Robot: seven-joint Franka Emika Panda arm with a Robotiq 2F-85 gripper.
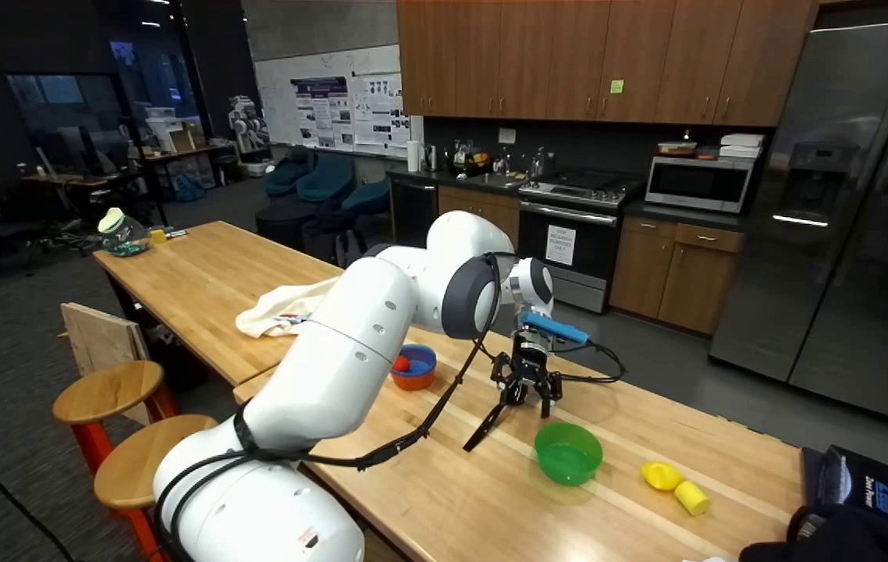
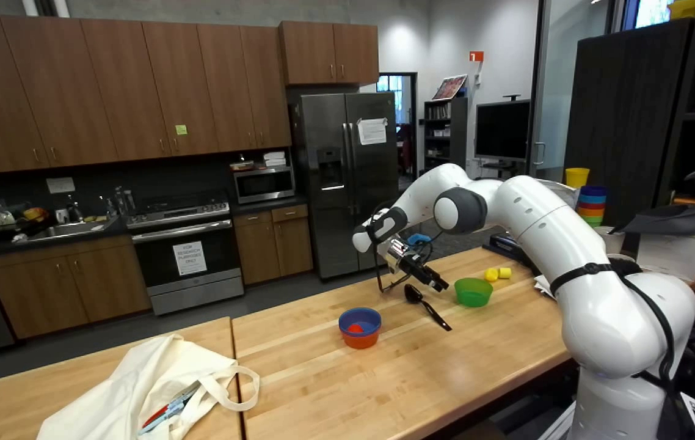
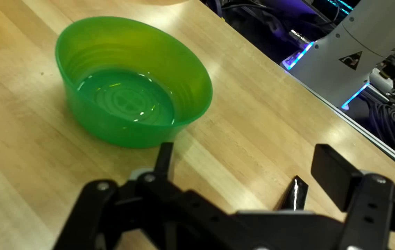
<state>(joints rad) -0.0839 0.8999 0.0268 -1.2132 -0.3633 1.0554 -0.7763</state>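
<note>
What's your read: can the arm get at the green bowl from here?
Probably yes: its jaws stand open and empty near the green bowl, and the wrist view shows nothing standing in between.

A round, translucent green plastic bowl (image 3: 114, 130) is standing in the way just beyond one fingertip of the black two-fingered gripper (image 3: 248, 166), and a glossy, long-handled black spoon (image 2: 437, 316) is lying low nearby. Bare wooden tabletop (image 1: 475, 492) is offering a broad passage between the spoon and the stacked blue and orange-red round bowls (image 2: 360, 340), while past the green bowl a yellow lemon-shaped piece (image 1: 661, 475) and a yellow cylinder (image 1: 692, 497) are obstructing the surface side by side.
</note>
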